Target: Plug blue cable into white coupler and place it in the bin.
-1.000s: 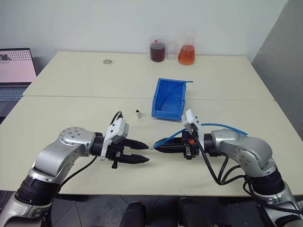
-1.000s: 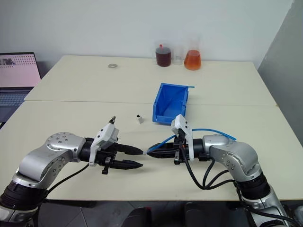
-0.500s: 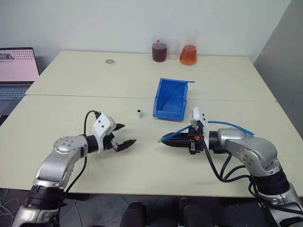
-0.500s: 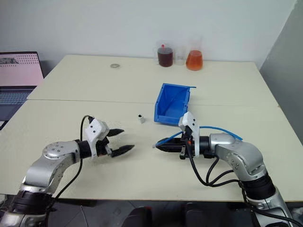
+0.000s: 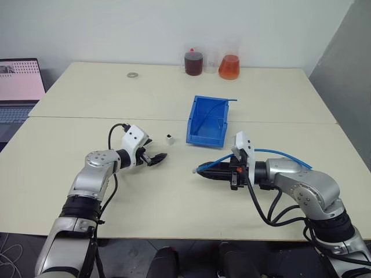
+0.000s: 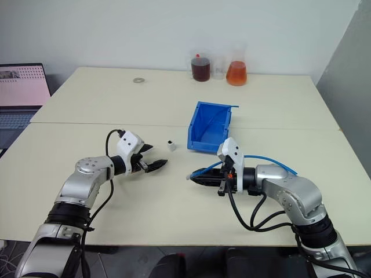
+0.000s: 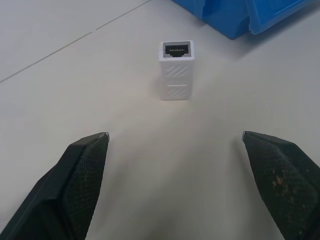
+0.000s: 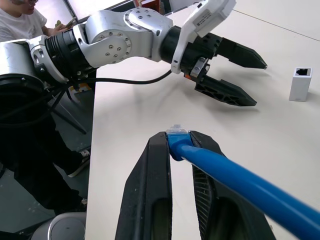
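The white coupler [image 5: 168, 139] stands upright on the table just left of the blue bin [image 5: 207, 121], its dark socket [image 7: 176, 50] facing up. My left gripper [image 5: 157, 157] is open and hovers low over the table a short way in front of the coupler, pointing at it; its fingertips [image 7: 102, 137] stand wide apart with nothing between them. My right gripper [image 5: 200, 171] is shut on the blue cable [image 8: 225, 175] just behind its clear plug [image 8: 176, 131]. The plug points left, and the cable loops back over the right forearm [image 5: 284, 154].
Two flasks, one dark red [image 5: 193, 61] and one orange [image 5: 229, 66], stand at the table's far edge. A small metal ring [image 5: 133, 75] lies at the back left. A laptop [image 5: 20, 81] sits off the left side. A person [image 8: 20, 15] is near the table.
My left gripper has swung forward from the table's front toward the coupler, opening wide on the way. The right gripper has drawn back a little to the right, holding the cable.
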Controlling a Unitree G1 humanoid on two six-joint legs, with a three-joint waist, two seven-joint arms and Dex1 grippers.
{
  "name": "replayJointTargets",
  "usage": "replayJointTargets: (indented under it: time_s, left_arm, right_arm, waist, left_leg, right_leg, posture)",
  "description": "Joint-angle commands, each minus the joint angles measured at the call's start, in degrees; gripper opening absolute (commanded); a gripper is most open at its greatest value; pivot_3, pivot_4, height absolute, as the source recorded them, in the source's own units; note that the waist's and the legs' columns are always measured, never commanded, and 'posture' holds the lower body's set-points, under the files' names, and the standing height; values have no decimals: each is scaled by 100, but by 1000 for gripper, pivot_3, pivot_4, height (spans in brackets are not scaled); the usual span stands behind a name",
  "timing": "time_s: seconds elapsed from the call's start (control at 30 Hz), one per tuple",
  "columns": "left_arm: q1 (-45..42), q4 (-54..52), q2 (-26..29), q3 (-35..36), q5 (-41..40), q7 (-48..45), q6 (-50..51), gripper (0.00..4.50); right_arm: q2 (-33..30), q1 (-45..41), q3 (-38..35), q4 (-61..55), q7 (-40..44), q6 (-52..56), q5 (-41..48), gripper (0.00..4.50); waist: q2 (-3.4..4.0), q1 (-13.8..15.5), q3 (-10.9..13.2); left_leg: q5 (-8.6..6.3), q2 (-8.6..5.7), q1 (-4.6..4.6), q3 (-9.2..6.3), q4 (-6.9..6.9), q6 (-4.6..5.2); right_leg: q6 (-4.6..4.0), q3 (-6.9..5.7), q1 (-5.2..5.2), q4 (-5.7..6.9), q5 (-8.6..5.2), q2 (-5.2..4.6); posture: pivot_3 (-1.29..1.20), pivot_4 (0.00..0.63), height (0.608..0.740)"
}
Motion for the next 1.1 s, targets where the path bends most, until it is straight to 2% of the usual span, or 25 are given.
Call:
replayJointTargets:
  time_s: [0.03, 0.27, 0.7, 0.8, 1.1]
  left_arm:
    - [-376, 235, -52, -59, 86, -175, -77, 4500]
    - [-1013, 1010, -300, -214, 357, -134, -62, 4500]
    - [-1497, 1968, -660, -126, 517, 112, -420, 4500]
    - [-1606, 2173, -709, -126, 525, 98, -512, 4048]
    - [-1699, 2433, -825, -107, 574, 146, -620, 1993]
  right_arm:
    - [16, -25, -95, -267, -42, -25, 83, 252]
    - [63, -42, -53, -268, -85, -47, 70, 252]
    - [89, -9, -40, -276, -117, -67, 47, 252]
    - [95, -10, -37, -274, -122, -68, 46, 252]
    - [105, 7, -37, -283, -153, -67, 46, 252]
  waist:
    - [0, 1, 0]
    - [0, -4, 0]
    - [-1, -1, -1]
    - [-2, -1, -1]
    - [-2, -2, -1]
  left_leg:
    - [0, -1, 0, 1, 0, 0]
    - [0, -2, -1, 1, 1, 0]
    - [0, -3, -1, 0, 1, 0]
    - [0, -4, -2, 0, 1, 0]
    - [0, -3, -1, 0, 1, 0]
  right_leg:
    - [0, 1, 0, 0, 0, 0]
    - [-1, 1, 0, 0, 0, 0]
    - [0, 0, 0, 2, 0, -1]
    - [0, -1, 0, 1, 1, -1]
    - [-1, -2, 0, 2, 1, 0]
  posture:
    - [0, 150, 740]
    - [0, 150, 740]
    - [0, 150, 740]
    - [0, 150, 740]
    - [0, 150, 740]
